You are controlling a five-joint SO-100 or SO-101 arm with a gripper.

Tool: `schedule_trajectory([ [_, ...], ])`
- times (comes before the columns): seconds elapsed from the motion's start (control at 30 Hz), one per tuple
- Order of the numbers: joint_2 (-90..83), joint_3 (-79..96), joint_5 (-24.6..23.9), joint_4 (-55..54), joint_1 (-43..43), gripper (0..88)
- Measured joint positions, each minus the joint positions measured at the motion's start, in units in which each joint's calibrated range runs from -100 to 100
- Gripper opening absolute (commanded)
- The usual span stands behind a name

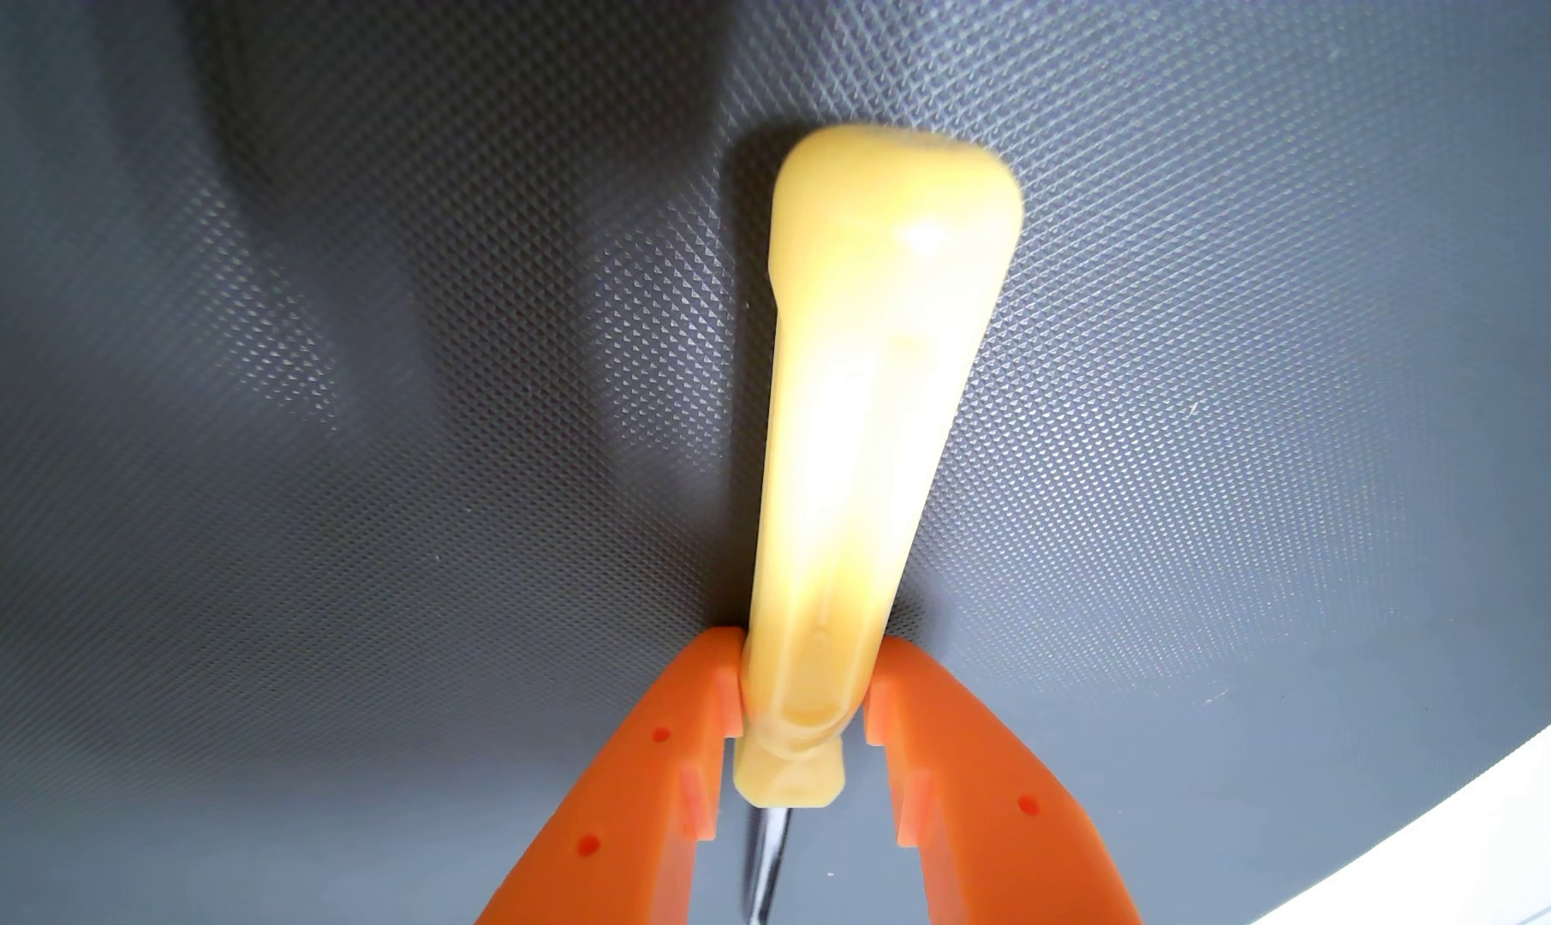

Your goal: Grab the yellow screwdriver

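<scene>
In the wrist view the yellow screwdriver [869, 462] runs up the middle of the frame, its handle broad and rounded at the top and narrowing toward the bottom, where a short collar gives way to a thin metal shaft [767, 863] that leaves the lower edge. The gripper [803, 703] comes in from below with 2 orange fingers [638, 800] spread in a V — their tips sit against the narrow lower end of the handle, 1 on each side, clamped on it. The handle casts a dark shadow just to its left on the tabletop [353, 445], a dark grey mat with a fine diamond texture. Whether the screwdriver rests on the mat or is lifted off it I cannot tell. At the lower right corner a white edge [1483, 827] curves past the mat.
</scene>
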Motion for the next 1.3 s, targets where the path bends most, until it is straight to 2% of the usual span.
schedule_trajectory([
  [0.37, -0.4, 0.0, 0.1, 0.6, -1.5, 0.7],
  [1.3, -17.5, 0.0, 0.1, 15.1, -2.1, 0.7],
])
